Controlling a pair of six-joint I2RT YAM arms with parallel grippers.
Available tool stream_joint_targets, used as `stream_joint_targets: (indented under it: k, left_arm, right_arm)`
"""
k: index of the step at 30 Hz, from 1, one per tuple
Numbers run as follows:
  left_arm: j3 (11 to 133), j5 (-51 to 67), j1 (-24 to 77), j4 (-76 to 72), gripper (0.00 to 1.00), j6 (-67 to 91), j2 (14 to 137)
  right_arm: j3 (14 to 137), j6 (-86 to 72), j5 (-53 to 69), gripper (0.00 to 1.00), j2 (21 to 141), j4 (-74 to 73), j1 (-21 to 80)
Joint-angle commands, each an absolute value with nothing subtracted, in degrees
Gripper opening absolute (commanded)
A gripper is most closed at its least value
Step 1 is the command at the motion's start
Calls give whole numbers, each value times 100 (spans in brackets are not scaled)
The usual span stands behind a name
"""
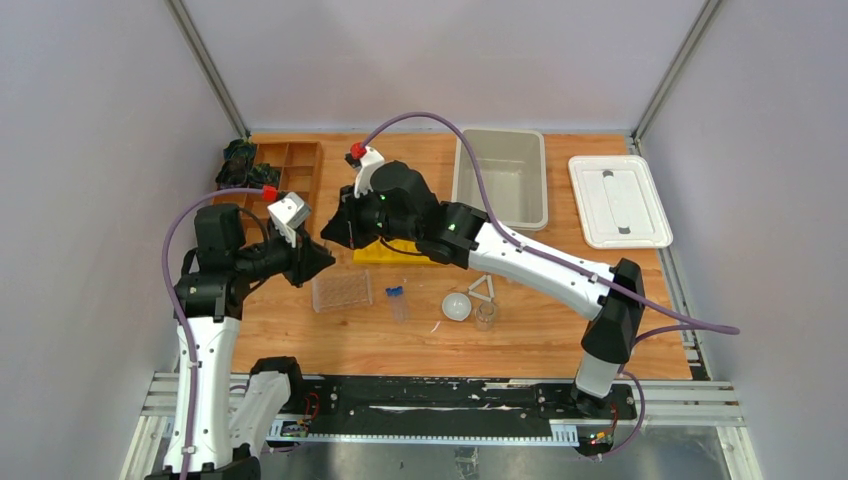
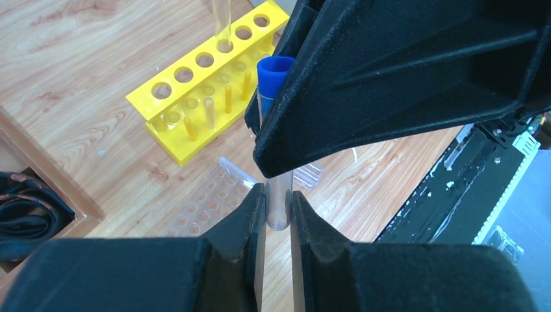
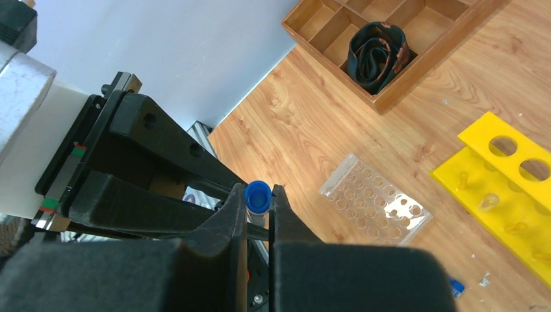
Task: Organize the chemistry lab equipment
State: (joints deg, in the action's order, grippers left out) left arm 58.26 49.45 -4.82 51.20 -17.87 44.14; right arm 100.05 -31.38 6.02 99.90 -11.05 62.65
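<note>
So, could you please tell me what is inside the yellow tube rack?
One clear tube stands in a hole of the yellow rack; the other holes showing look empty. In the left wrist view the right gripper covers the rack's other end.

Rack [image 1: 341,290] left of tube [image 1: 397,302]; bowl [image 1: 457,306] right.

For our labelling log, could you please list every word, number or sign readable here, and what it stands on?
None: no text is readable.
The yellow plastic tube rack, the flat white plastic lid, the thin clear blue-capped tube and the clear plastic well rack show no print.
The circuit boards by the arm bases are too small to read.
</note>
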Motion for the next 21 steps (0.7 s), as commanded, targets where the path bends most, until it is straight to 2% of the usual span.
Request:
stream_joint_targets:
  k: [1, 2, 4, 5, 8, 12, 19, 21]
  left_arm:
    - [5791, 4985, -522, 5096, 15, -1923, 4313]
    - [5796, 4961, -524, 5097, 27, -1910, 4341]
    - [5808, 4832, -521, 5098, 67, -1881, 4408]
    - [5828, 4712, -527, 5098, 75, -1892, 4452]
    - [5913, 3991, -527, 5102, 80, -2083, 4608]
    - [5990, 3051, -582, 5170, 80, -2409, 5069]
    - [6272, 3194, -1548, 5027, 79, -2083, 5965]
    - [6322, 3061, -1631, 4947, 82, -1929, 6072]
  right_arm:
    - [10117, -2981, 598, 0, 10052, -1132, 6224]
    - [10076, -2942, 587, 0, 10036, -1134, 6211]
    - [9993, -2785, 448, 0, 9976, -1168, 6190]
    - [9934, -2655, 276, 0, 9923, -1194, 6188]
    - [9544, -2352, -167, 0, 9731, -1092, 6152]
    - [8930, -2017, -425, 0, 9696, -701, 6152]
    - [8681, -1290, -363, 0, 10314, 130, 6321]
    - [8794, -1147, -259, 0, 10582, 305, 6360]
